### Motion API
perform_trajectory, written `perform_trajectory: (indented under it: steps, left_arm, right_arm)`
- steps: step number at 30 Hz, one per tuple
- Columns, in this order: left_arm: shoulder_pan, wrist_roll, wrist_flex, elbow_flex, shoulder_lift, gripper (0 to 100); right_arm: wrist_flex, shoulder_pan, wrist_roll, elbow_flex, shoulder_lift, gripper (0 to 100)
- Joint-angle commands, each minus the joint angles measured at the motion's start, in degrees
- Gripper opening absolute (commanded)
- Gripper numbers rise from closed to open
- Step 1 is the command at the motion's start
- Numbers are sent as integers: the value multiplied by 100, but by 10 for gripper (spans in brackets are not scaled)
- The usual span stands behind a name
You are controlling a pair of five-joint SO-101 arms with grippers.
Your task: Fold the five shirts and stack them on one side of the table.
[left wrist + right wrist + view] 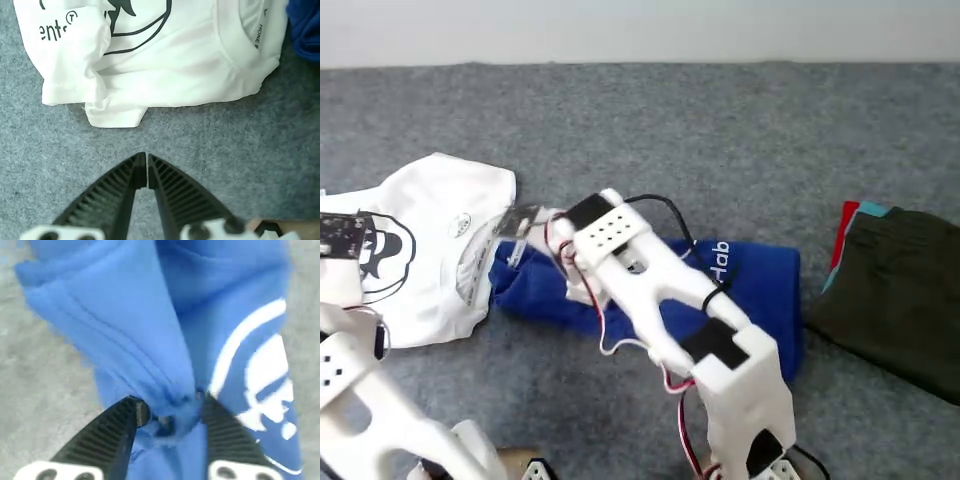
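A white shirt (430,220) with a black print lies spread at the left of the grey table. Beside it lies a blue shirt (760,285) with white print. My right gripper (525,240) is at the blue shirt's end nearest the white shirt's collar. In the right wrist view this gripper (170,412) is shut on a bunched fold of the blue shirt (125,325). My left gripper (147,172) is shut and holds nothing. It hangs over bare table just off the near edge of the white shirt (165,70). A corner of the blue shirt (305,30) lies beside that shirt's collar.
A dark green folded shirt (900,290) lies at the right edge, with red and teal fabric edges (847,235) peeking from beneath it. The left arm's white body (360,400) fills the near left corner. Grey table (720,130) stretches open toward the far wall.
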Motion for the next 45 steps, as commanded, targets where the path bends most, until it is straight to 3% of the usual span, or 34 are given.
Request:
perform_trajectory:
  steps: [1,8,14,19,22,27,31,39,45]
  left_arm:
    - [211,35,70,-84,-123,14]
    - [325,35,132,-75,-123,14]
    - [334,35,97,-57,-123,14]
    - [334,35,97,-48,-123,14]
    - [334,35,97,-48,-114,14]
    - [308,35,97,-48,-114,14]
    - [308,35,123,-48,-114,14]
    - [334,35,105,-75,-114,14]
    - [334,35,97,-66,-114,14]
  right_arm:
    - [-75,470,-554,-756,84,272]
    - [927,585,-747,-2163,330,248]
    - [1833,-268,-730,-2822,347,5]
    - [2053,-1007,-721,-2822,435,21]
    - [1789,-1095,-545,-2813,831,9]
    - [857,-198,176,-2989,1736,9]
    - [426,576,281,-3921,2114,9]
    - [2062,215,255,-5468,2220,9]
    - [2158,-453,-114,-5310,2211,9]
